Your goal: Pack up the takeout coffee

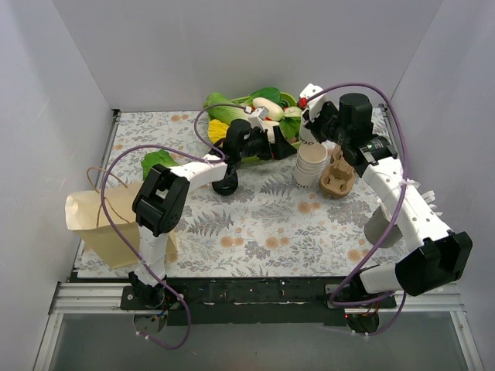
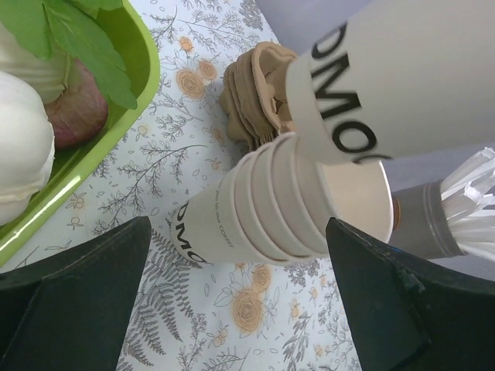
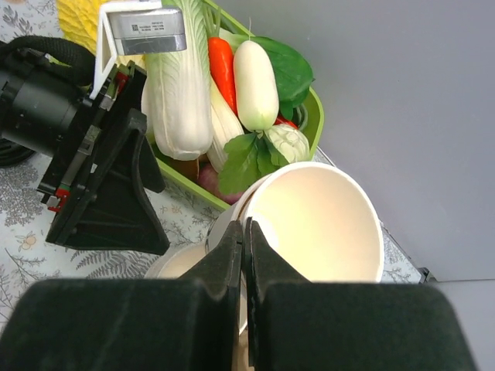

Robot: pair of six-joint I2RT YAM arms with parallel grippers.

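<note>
No takeout coffee with a black lid is in view. My right gripper is shut on the rim of a single lidless cream paper cup, holding it just above a stack of lidless paper cups. The left wrist view shows the held cup large at the upper right and the stack below it. My left gripper is open, nothing between its fingers, hovering left of the stack over the floral cloth. Black lids lie under the left arm.
A green tray of vegetables sits at the back, close to both grippers. Brown cup carriers stand right of the stack. A grey holder is by the right arm. An open paper bag stands at the near left.
</note>
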